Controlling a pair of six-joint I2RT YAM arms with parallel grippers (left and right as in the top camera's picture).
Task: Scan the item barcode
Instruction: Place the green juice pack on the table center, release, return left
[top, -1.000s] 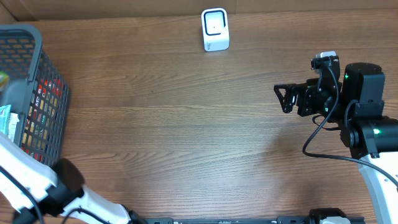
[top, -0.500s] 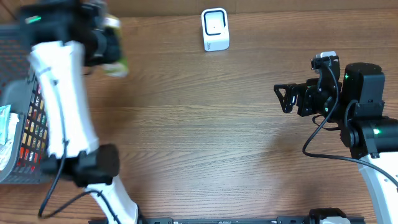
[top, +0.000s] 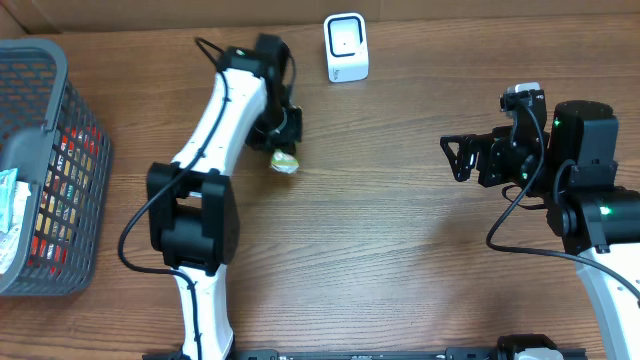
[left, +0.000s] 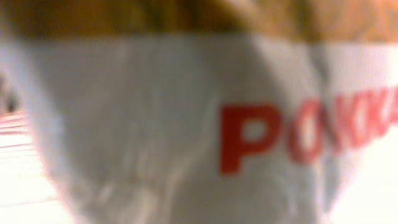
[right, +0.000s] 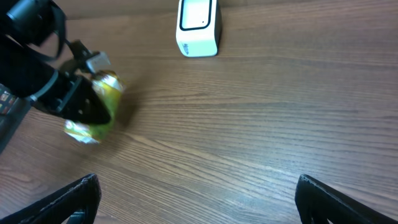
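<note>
The item (top: 285, 163) is a small yellow-green pack, held just above the table by my left gripper (top: 281, 140), which is shut on it. It hangs left of and nearer than the white barcode scanner (top: 346, 47) at the back edge. From the right wrist view the item (right: 99, 112) shows under the left gripper (right: 74, 99), with the scanner (right: 198, 26) up to the right. The left wrist view is filled by the item's pale side (left: 155, 124) with red letters; its fingers are hidden. My right gripper (top: 455, 158) stands open and empty at the right, well away (right: 198, 193).
A grey mesh basket (top: 30, 47) with several packaged goods sits at the far left edge. The left arm's white links (top: 215, 115) stretch across the table from the front. Brown wood lies between the item and the right gripper.
The left arm has swung out of the basket area and across to the middle back of the table, carrying the item to a spot left of the scanner. The right arm has not moved.
</note>
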